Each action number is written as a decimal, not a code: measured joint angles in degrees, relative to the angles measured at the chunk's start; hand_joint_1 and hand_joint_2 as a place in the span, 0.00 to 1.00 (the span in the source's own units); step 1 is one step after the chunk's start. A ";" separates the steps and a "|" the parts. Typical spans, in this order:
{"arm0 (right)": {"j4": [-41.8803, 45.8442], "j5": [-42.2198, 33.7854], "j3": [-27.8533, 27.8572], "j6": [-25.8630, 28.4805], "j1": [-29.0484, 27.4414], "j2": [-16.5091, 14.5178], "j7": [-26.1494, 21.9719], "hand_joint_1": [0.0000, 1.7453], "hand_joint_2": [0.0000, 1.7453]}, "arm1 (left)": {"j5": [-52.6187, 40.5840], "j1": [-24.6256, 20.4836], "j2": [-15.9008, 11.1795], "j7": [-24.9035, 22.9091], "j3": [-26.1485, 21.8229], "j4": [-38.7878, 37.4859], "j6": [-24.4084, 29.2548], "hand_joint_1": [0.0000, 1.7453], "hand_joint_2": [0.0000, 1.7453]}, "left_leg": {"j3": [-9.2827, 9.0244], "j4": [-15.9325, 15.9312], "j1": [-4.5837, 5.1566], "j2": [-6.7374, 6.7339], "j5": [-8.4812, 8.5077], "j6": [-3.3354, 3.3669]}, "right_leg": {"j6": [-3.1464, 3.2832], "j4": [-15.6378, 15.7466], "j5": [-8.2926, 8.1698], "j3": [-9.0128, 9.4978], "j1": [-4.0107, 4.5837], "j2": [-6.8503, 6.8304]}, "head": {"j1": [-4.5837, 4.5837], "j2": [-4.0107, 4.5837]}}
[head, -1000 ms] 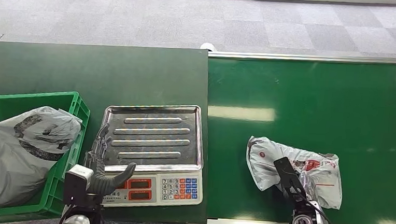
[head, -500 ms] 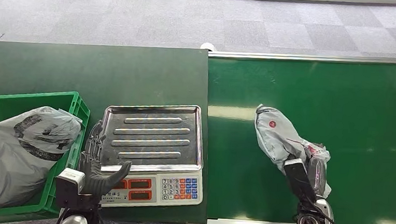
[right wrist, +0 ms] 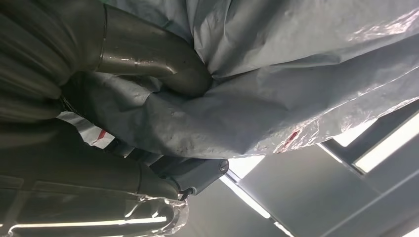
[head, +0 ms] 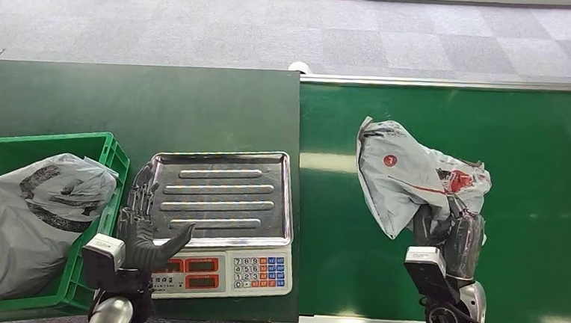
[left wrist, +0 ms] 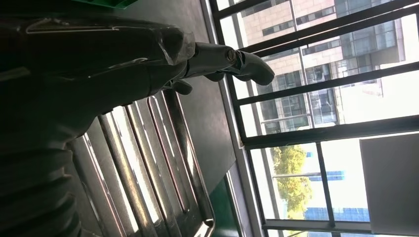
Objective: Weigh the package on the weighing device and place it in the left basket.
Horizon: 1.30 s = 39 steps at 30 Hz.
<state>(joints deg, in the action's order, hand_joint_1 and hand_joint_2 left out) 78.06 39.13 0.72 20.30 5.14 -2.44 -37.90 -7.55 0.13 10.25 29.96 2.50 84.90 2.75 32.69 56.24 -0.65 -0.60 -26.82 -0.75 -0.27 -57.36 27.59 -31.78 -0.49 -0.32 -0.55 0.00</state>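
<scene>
The weighing device (head: 219,216) carries a keypad (head: 258,272) of white, red and blue keys, the white keys' digits readable, and two red displays showing nothing legible. The package (head: 408,180) bears a round red mark and red print, both unreadable.
</scene>
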 joint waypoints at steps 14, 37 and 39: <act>-6.95 14.10 -18.84 -0.67 14.29 2.31 3.20 1.00 1.00 | 6.26 -4.47 0.48 8.57 0.20 -2.83 11.61 0.00 1.00 | -0.03 0.00 -0.03 -0.06 0.09 0.02 | 0.01 -0.02 -0.04 0.03 0.04 0.07 | -0.01 0.00; -29.62 13.86 -45.11 -6.57 25.95 0.58 4.15 1.00 1.00 | 12.47 -3.94 3.11 9.84 -4.07 4.06 18.04 0.00 1.00 | 0.05 0.00 -0.02 0.01 0.08 0.02 | 0.01 -0.03 -0.04 -0.02 0.03 0.03 | 0.01 0.00; -30.43 13.38 -45.63 -6.61 26.19 0.31 4.12 1.00 1.00 | 12.59 -3.93 3.25 9.84 -4.20 4.10 18.02 0.00 1.00 | 0.05 0.00 -0.02 0.01 0.08 0.02 | 0.01 -0.03 -0.04 -0.02 0.03 0.03 | 0.01 0.00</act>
<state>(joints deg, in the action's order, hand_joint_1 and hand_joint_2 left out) 47.63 52.52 -44.91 13.69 31.34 -2.13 -33.78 5.05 -3.80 13.49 39.80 -1.70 89.00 20.76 32.74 56.24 -0.67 -0.59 -26.74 -0.72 -0.27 -57.39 27.55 -31.80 -0.46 -0.30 -0.54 0.00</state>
